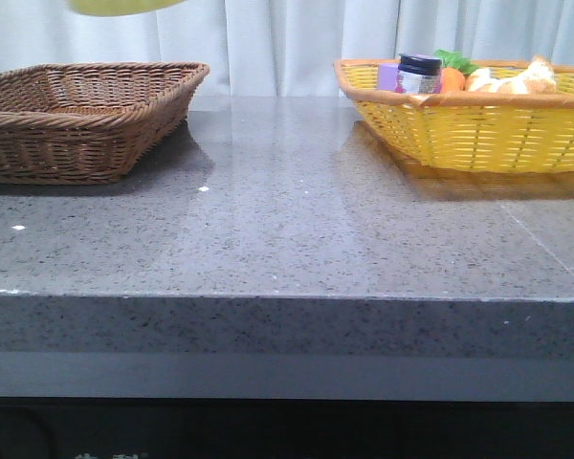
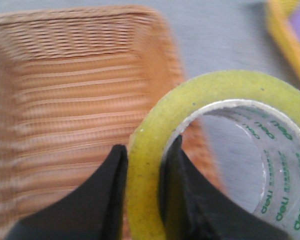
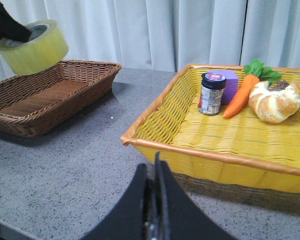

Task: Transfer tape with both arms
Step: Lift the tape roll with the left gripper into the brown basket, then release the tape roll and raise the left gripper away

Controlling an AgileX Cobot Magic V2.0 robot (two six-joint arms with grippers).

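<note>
Currently, counter (image 1: 297, 220) carries brown basket (image 1: 86, 115) on my left, yellow basket (image 1: 478, 124) on right with jar (image 3: 211, 93), carrot (image 3: 240, 95), bread (image 3: 276, 101). Tape (image 2: 225, 150) held aloft above brown basket; left tool (image 2: 145, 200) clamps roll wall, one finger inside core, keeping it secure for drop. Right tool (image 3: 153, 210) closed, empty, raised near yellow basket. I judge release into brown basket pending.

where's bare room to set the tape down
Free: the brown basket, nothing in it, and the counter between it and the yellow basket. Crowded: the yellow basket's far end, with jar, carrot and bread.
</note>
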